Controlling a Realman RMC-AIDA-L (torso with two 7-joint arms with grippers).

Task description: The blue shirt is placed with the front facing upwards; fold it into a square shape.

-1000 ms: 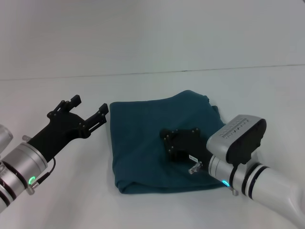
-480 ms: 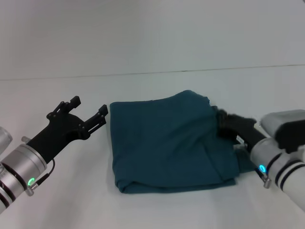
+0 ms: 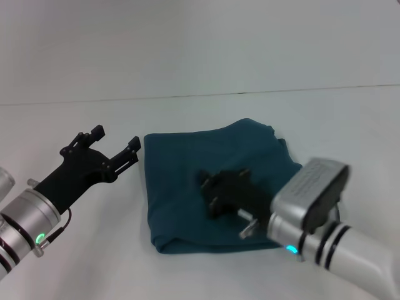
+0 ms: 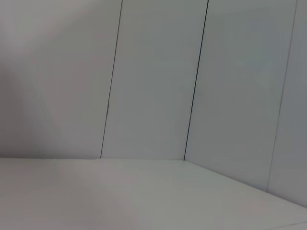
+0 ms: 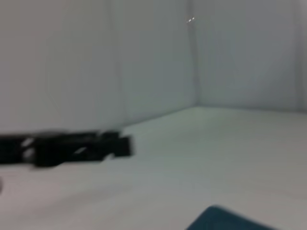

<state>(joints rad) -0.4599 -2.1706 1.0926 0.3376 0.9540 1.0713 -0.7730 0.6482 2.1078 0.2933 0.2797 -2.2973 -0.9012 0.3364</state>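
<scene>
Right gripper (image 3: pixel 215 187), black, sits low over the middle of the folded dark teal-blue cotton shirt (image 3: pixel 181 181), likely pressing or smoothing the fold flat; its fingers are nearly closed. Shirt lies as a rough square on the white table (image 3: pixel 94 262), centre of view, lettering hidden. Left gripper (image 3: pixel 115 145) hovers released, fingers apart, just beside the shirt's left edge, holding nothing, probably waiting. Half a second ago the right gripper was out at the shirt's right edge; now it's back over the middle. Left arm unmoved.
</scene>
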